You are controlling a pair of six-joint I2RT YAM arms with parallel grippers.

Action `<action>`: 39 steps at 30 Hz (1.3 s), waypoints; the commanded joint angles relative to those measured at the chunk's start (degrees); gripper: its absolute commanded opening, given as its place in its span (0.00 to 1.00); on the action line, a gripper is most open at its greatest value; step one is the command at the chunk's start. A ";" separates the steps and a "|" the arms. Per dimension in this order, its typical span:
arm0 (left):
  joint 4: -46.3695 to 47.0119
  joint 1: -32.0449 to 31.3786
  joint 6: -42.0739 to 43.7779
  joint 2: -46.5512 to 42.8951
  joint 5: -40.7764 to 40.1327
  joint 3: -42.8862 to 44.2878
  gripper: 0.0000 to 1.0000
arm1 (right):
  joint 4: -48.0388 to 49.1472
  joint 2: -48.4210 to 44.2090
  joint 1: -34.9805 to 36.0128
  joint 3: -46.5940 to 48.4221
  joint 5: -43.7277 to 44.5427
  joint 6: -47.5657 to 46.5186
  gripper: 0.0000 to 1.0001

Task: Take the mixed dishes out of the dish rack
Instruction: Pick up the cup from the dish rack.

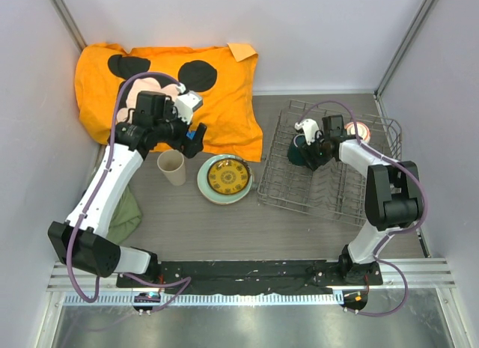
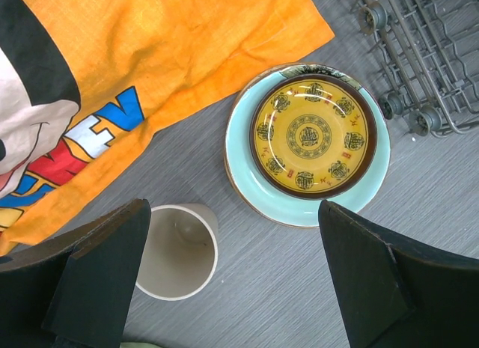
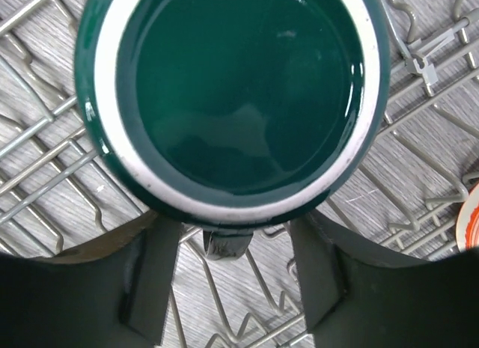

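Teal mug upside down in wire rack, axis vertical

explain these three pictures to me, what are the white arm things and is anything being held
Two robot arms are bolted to a table. The wide picture looks down from above. The other two come from a camera on each wrist, so the dark shapes there are that arm's own fingers. On the table lie an orange cartoon cloth, a beige cup, a pale-green plate with a yellow dish stacked on it and a wire dish rack. The left gripper hangs open and empty. The right gripper straddles the handle of the teal mug in the rack, not clamped yet.
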 commanded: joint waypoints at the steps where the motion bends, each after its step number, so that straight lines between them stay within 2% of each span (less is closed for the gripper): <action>1: 2.87 -0.05 -0.68 0.71 1.34 -0.19 1.00 | 2.67 0.72 -0.48 2.14 -0.99 -1.18 0.62; 13: 2.69 -0.05 -0.85 1.50 1.16 -0.27 1.00 | 3.46 2.57 -0.92 2.05 -2.84 -1.79 0.53; 27: 2.78 -0.05 -1.03 2.12 1.16 -0.89 1.00 | 3.64 1.87 -1.10 1.26 -3.72 -1.88 0.26; 39: 4.10 -0.05 -1.55 1.50 1.69 -1.94 1.00 | 1.71 -3.39 -1.98 1.96 -6.79 -0.74 0.08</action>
